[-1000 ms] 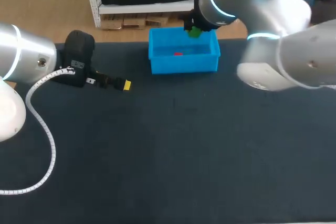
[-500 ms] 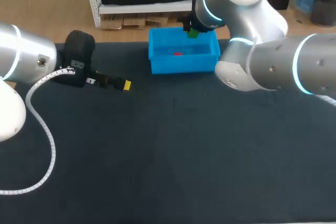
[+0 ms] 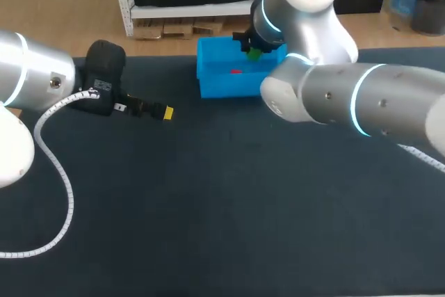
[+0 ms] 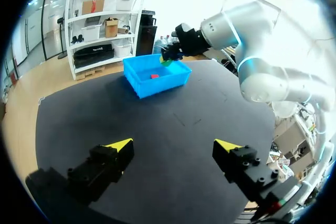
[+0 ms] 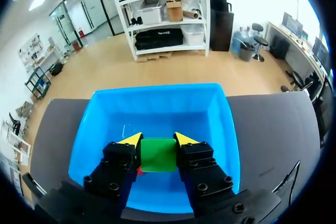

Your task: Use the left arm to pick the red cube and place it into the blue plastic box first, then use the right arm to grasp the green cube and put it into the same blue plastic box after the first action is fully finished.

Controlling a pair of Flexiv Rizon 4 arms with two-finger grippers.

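- Right wrist view: the right tool (image 5: 157, 140) is clamped on the green cube (image 5: 157, 156). One yellow-tipped finger presses each of two opposite flat faces, and the cube hangs over the inside of the blue plastic box (image 5: 223, 124).
- The red cube (image 3: 236, 71) already lies on the box floor, so the left arm's half of the job looks done. From the right wrist, only a sliver of red peeks out just beside the green one.
- Handling guess: the green cube looks like a small rigid block with flat sides, probably light and nothing fragile about it. It shouldn't squash under the fingers.
- The faces look fairly smooth, so an off-centre pinch could let it slip or twist. Here the fingers sit about mid-face and the cube looks square between them.
- The best place to hold it is two opposite flat sides, like now. Edges or corners would let it rotate out.
- Something this light could bounce on release or land on the red cube. The box walls look tall enough to keep it in, though.
- The left tool (image 4: 174, 144) is spread wide with nothing in it, over the dark surface (image 4: 173, 114) and well apart from the box.
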